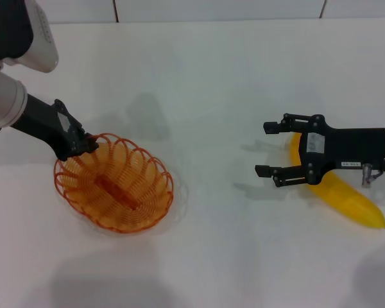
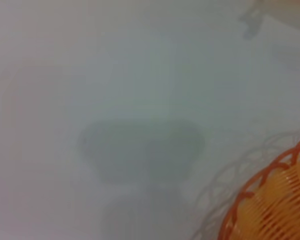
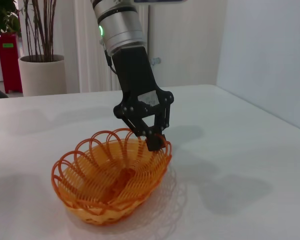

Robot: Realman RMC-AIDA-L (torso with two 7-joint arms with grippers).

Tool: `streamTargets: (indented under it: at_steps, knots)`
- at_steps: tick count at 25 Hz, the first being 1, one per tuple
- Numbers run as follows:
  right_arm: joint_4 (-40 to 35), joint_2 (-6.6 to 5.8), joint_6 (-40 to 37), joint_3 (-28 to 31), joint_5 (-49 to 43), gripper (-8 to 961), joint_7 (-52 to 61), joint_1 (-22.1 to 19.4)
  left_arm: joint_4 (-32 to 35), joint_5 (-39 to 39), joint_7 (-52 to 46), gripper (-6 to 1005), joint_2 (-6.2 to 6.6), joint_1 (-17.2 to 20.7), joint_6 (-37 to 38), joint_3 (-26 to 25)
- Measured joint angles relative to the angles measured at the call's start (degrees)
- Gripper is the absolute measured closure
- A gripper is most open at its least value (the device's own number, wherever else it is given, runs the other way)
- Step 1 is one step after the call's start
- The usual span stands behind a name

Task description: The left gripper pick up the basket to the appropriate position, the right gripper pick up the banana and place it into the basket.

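Observation:
The orange wire basket (image 1: 114,183) sits at the left of the white table. My left gripper (image 1: 83,142) is shut on its far-left rim. The right wrist view shows that gripper (image 3: 152,140) clamped over the rim of the basket (image 3: 110,175), which tilts slightly. I cannot tell whether it is lifted off the table. A part of the basket rim (image 2: 270,200) shows in the left wrist view. The yellow banana (image 1: 346,199) lies at the right, partly under my right gripper (image 1: 265,149). That gripper is open and empty, its fingertips pointing toward the basket past the banana's end.
The white table (image 1: 205,83) spreads between basket and banana. A tiled wall (image 1: 218,8) runs along the back. In the right wrist view a potted plant (image 3: 40,75) and a red object (image 3: 9,50) stand beyond the table.

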Motion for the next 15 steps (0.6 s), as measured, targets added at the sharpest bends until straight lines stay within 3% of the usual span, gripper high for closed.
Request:
streamTargets:
  at_steps: [3, 15]
  knots:
    - [0.00, 0.00, 0.01, 0.00, 0.02, 73, 0.00, -0.01, 0.16, 0.00, -0.12, 884, -0.02, -0.02, 0.00, 0.00]
    - [0.00, -0.08, 0.00, 0.00, 0.19, 73, 0.00, -0.24, 0.39, -0.18, -0.84, 927, -0.05, -0.09, 1.05, -0.12]
